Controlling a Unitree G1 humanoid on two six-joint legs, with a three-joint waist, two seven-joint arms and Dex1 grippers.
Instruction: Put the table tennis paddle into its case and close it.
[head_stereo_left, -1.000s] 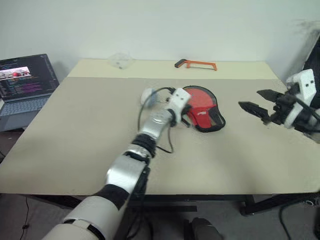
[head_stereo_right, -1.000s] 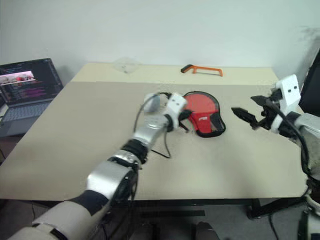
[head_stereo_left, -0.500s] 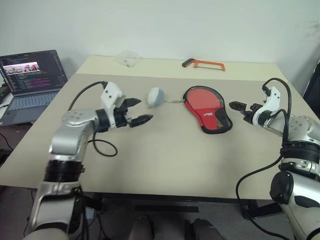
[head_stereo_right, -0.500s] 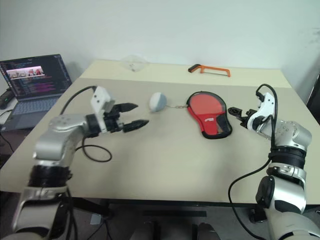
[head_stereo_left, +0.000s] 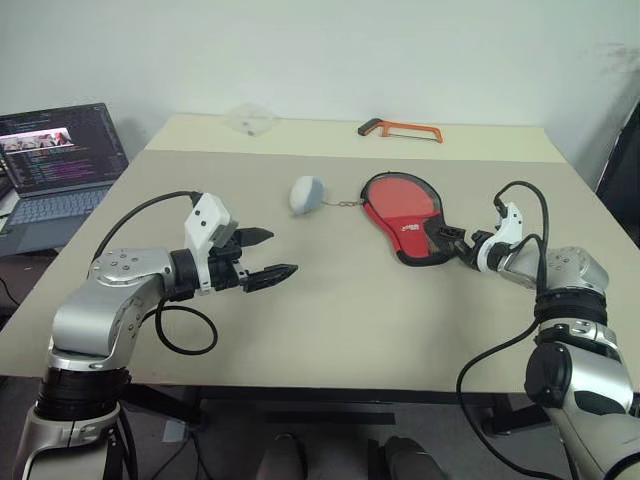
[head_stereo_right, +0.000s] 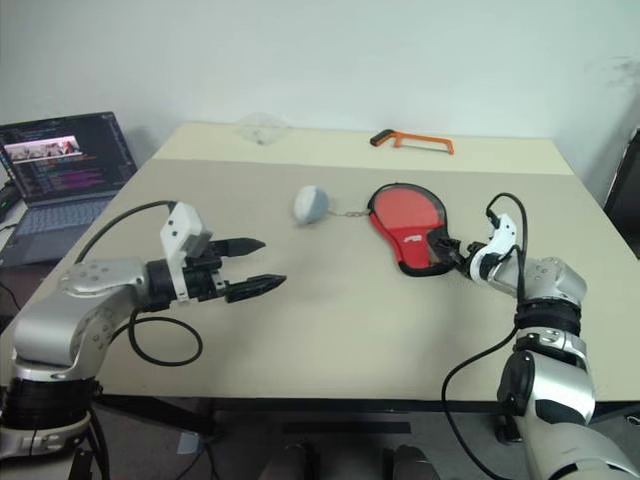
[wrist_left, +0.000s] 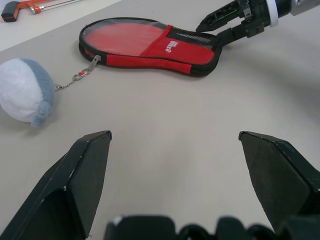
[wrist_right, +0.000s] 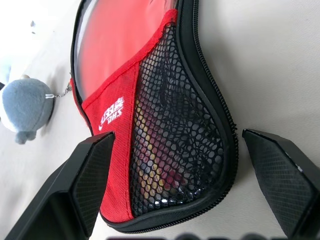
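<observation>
Just at the handle end of the case (head_stereo_left: 405, 216), the right gripper (head_stereo_left: 452, 243) sits low over the table (head_stereo_left: 330, 330) with its two black fingers spread wide, one to either side of the mesh panel; from the right wrist view the narrow end of the case lies between the fingers (wrist_right: 87, 180), which do not touch it. The case lies flat with its red side and white logo up, its zip run round the edge, and striped colours of the paddle handle (wrist_right: 170, 170) show through the mesh. A short chain runs from the round end of the case to a grey fuzzy lump (head_stereo_left: 306, 194) resting beside it. The left gripper (head_stereo_left: 267, 254) hangs above bare table well apart from the case, on the far side of the lump's chain from the right gripper, jaws wide and holding nothing. Beyond the case, near the table's far edge, lies an orange hacksaw (head_stereo_left: 398, 128).
</observation>
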